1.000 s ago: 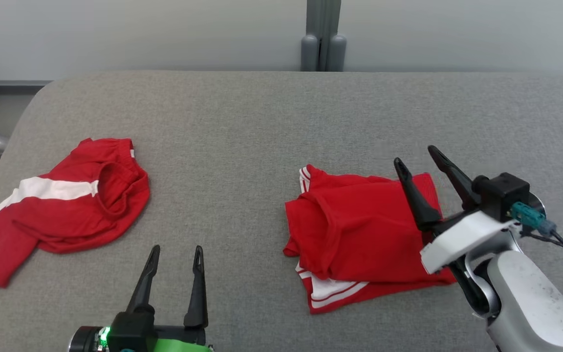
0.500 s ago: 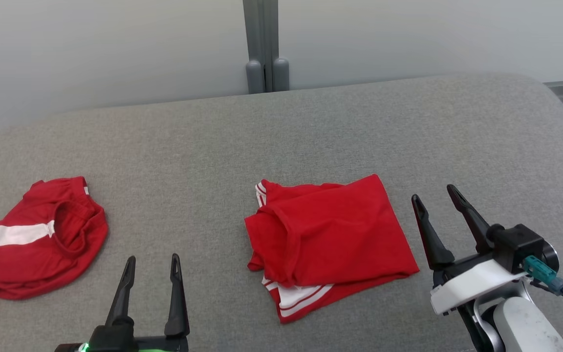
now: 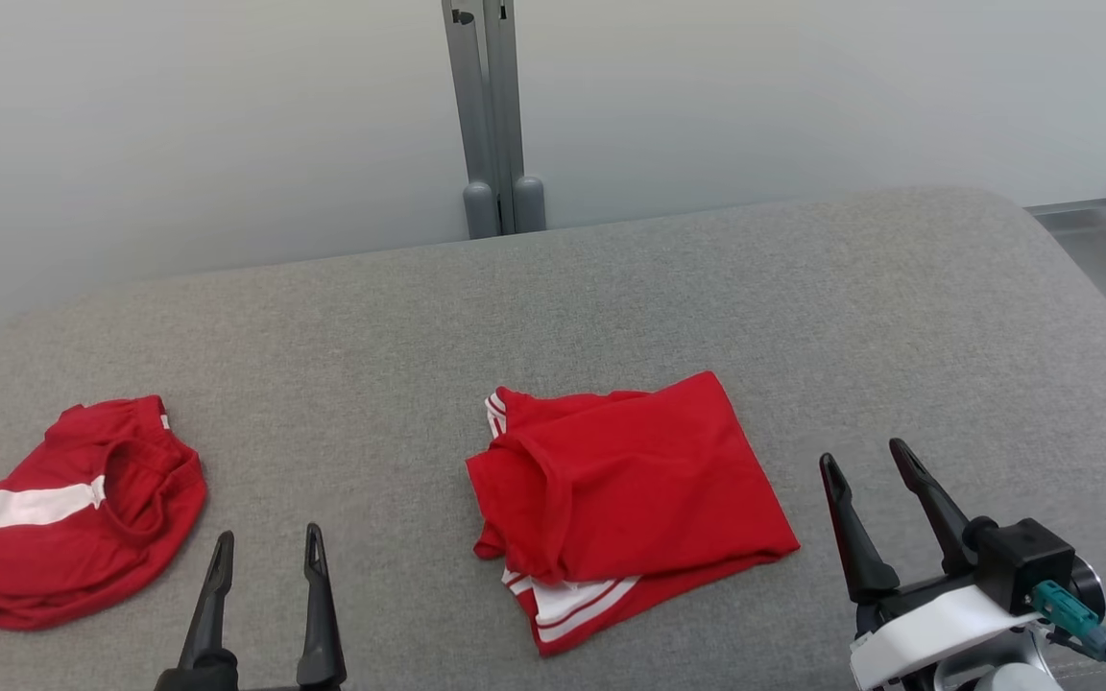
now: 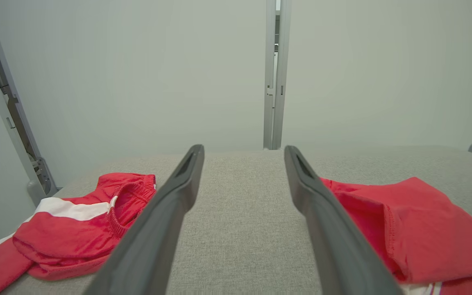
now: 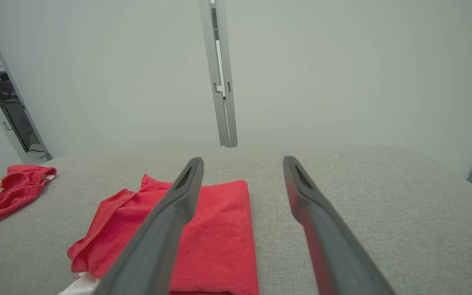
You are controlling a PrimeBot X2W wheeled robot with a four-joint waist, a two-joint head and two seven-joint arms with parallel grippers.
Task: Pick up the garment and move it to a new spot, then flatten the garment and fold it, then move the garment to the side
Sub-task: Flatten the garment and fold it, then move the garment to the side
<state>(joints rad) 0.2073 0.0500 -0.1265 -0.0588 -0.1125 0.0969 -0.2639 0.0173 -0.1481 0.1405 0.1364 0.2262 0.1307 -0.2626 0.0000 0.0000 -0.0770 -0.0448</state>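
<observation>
Where the grey, coarse-woven desk (image 3: 611, 297) with rounded corners spreads out, a folded red knit garment with white-striped trim (image 3: 625, 499) lies near its middle as a rough rectangle. The left claw (image 3: 268, 534) and right claw (image 3: 863, 453) hover empty on either side of it, fingers spread apart. A crumpled red garment with a white band (image 3: 83, 509) lies at the desk's left edge.

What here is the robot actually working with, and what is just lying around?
In the job: folded red garment, left gripper, right gripper, both open, grey table.
Lying about: crumpled red garment at the left, untouched; grey post behind the table.
</observation>
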